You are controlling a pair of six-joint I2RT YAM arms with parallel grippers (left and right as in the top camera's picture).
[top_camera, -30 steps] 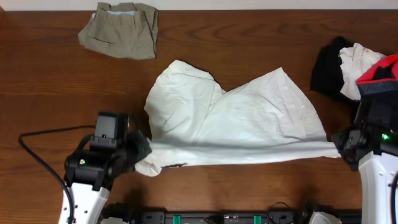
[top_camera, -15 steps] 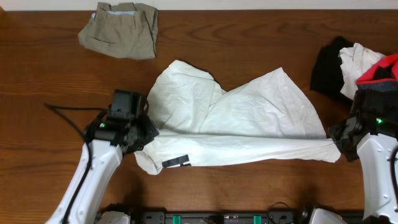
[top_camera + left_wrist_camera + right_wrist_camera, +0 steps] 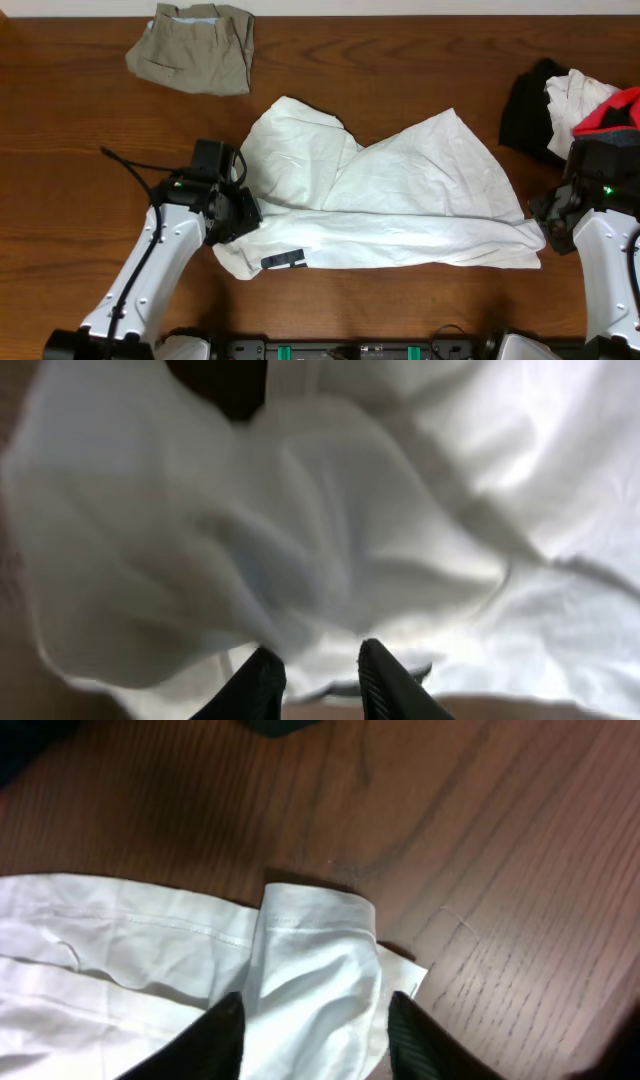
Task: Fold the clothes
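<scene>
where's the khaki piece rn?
Overhead view: the khaki piece lies near the far left corner of the table, by the far edge, clearly apart from the white top spread at centre.

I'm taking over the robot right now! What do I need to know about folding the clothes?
The left end effector is open, over the left end of the white top.
The right end effector is open, hovering above the top's right corner, which lies flat on the table.
The top is spread mid-table; the khaki piece lies far left; the heap of black, white and red clothes sits far right.
Done: the top's near edge seems folded over.
Left: finish the top, then the heap.
</scene>
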